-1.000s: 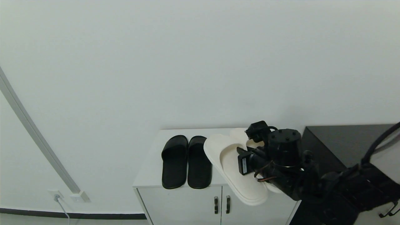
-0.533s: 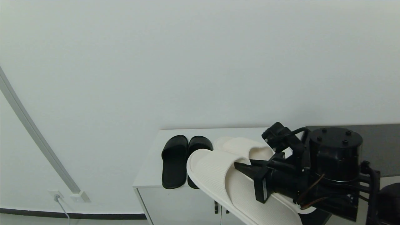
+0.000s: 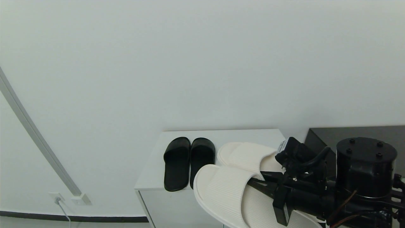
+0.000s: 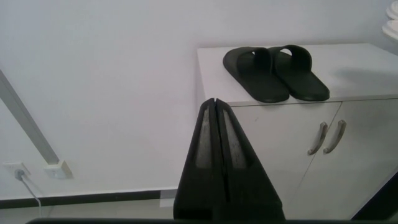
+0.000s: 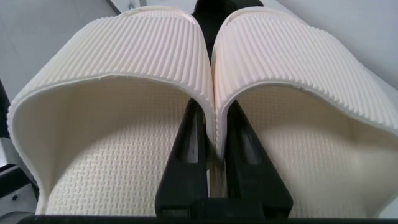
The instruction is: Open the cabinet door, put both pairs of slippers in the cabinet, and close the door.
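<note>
Head view has the right gripper [image 3: 258, 179] out in front of the cabinet [image 3: 152, 172], holding the white slippers [image 3: 221, 193] as a pair, side by side, toes pointing away from the gripper. Right wrist view shows how it's done: the fingers [image 5: 186, 149] go one into each slipper, and the two inner strap edges are squeezed tight between them. The pair looks lifted clear of the cabinet top, but from this angle I can't swear to it. The black slippers [image 3: 186, 163] sit on the cabinet top toward its left side, touching each other, just beside the white ones. Left wrist view has the left gripper [image 4: 214, 124] well apart from the cabinet and pointing at it, fingers pressed flat together with nothing between them. Both doors [image 4: 273, 149] are shut, the two handles [image 4: 328, 137] right next to each other in the middle
</note>
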Controlling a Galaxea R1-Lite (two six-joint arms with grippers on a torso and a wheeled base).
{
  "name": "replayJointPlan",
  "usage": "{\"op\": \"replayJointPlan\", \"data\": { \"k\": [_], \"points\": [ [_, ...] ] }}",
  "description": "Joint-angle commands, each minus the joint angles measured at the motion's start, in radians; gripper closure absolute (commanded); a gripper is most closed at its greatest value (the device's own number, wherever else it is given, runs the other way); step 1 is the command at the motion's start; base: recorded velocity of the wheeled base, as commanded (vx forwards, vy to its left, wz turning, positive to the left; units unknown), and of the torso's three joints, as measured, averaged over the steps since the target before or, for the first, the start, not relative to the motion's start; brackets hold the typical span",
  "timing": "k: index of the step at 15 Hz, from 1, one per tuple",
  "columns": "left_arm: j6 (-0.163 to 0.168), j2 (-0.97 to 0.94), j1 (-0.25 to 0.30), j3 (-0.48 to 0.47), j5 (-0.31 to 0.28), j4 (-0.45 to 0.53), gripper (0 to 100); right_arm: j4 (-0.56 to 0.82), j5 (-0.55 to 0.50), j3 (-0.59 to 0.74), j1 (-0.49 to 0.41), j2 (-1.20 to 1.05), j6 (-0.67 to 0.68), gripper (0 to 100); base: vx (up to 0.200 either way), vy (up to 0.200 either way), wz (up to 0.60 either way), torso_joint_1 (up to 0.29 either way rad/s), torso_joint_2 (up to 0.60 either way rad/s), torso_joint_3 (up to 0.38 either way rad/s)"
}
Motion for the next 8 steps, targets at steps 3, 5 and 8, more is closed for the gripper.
{"op": "replayJointPlan", "data": {
  "k": [3,5,8],
  "points": [
    [0.000,0.001,0.000,0.000,0.000,-0.001,100,-0.001,0.002,0.010,-0.001,0.002,0.001,100,-0.200,0.000,0.00,0.006,0.00,-0.001],
    [-0.002,0.001,0.000,0.000,0.000,-0.001,100,0.000,0.002,0.011,0.001,0.007,0.002,100,-0.200,0.000,0.00,0.014,0.00,0.002],
    [-0.003,0.001,0.000,0.000,0.000,0.001,100,0.000,0.004,0.014,-0.001,0.015,0.002,100,-0.200,0.000,0.00,-0.004,0.00,0.005]
  ]
}}
